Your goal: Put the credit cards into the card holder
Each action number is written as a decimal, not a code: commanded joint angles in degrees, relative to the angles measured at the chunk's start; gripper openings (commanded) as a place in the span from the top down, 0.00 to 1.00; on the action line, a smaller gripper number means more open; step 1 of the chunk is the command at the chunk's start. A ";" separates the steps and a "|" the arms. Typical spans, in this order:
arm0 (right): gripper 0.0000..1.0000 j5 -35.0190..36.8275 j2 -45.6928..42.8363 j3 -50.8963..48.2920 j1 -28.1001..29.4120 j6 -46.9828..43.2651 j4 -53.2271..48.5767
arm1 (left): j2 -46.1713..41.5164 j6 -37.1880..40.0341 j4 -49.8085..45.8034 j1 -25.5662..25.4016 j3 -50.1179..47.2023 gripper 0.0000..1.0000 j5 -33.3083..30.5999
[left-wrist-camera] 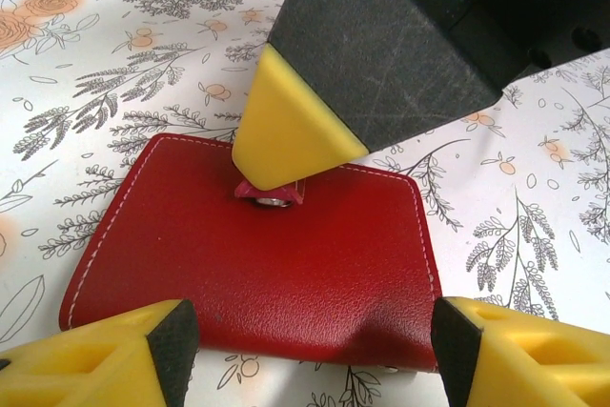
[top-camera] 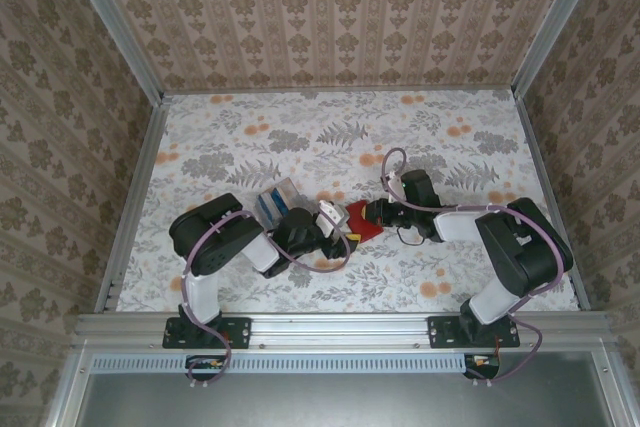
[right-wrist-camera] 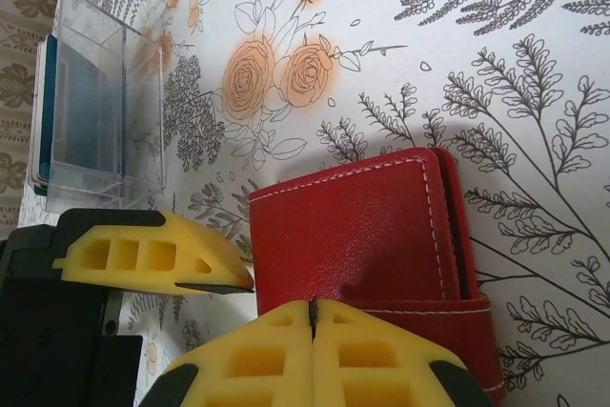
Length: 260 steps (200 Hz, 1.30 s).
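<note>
Cards (right-wrist-camera: 84, 126) are sitting in the clear box (right-wrist-camera: 143, 131); the red card holder (left-wrist-camera: 286, 274) is lying closed beside it. My shut right gripper (left-wrist-camera: 281, 154) is touching its clasp (left-wrist-camera: 272, 199); my left gripper (left-wrist-camera: 310, 342) is gaping open.

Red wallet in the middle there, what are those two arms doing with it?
Two robot arms are working on the card holder, which lies shut on the flowered table. The right gripper is closed at the clasp tab and seems to be pinching it to open the flap. The left gripper hangs open over the holder's near edge. The credit cards sit in a clear box close by.
</note>
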 commanded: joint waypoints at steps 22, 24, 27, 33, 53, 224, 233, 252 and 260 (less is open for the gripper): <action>1.00 0.67 -3.95 0.32 0.15 -3.32 -5.05 | 0.33 -1.36 2.34 0.12 0.00 0.30 1.45; 1.00 0.72 -4.03 0.45 0.15 -3.52 -5.37 | 0.33 -1.44 2.31 0.13 0.00 0.30 1.46; 1.00 0.90 -4.31 0.58 0.15 -3.77 -5.81 | 0.33 -1.53 2.26 0.08 0.03 0.30 1.50; 1.00 1.30 -4.70 0.88 0.18 -4.41 -6.82 | 0.33 -1.68 1.98 0.08 0.10 0.30 1.59; 1.00 2.34 -5.75 1.89 0.15 -6.66 -9.66 | 0.50 -2.18 1.97 0.20 0.09 0.30 1.73; 1.00 6.76 -4.08 1.87 3.22 -10.31 -10.62 | 2.41 -4.04 1.40 0.42 0.88 0.33 1.71; 1.00 6.77 -4.80 1.92 3.22 -9.67 -10.40 | 2.48 -4.11 1.44 0.41 0.88 0.33 1.81; 1.00 6.80 -6.55 2.03 3.14 -8.49 -9.61 | 2.55 -4.24 1.55 0.41 1.05 0.33 1.98; 1.00 6.90 -7.08 2.33 3.14 -8.46 -9.67 | 2.48 -4.46 1.37 0.51 1.14 0.32 1.94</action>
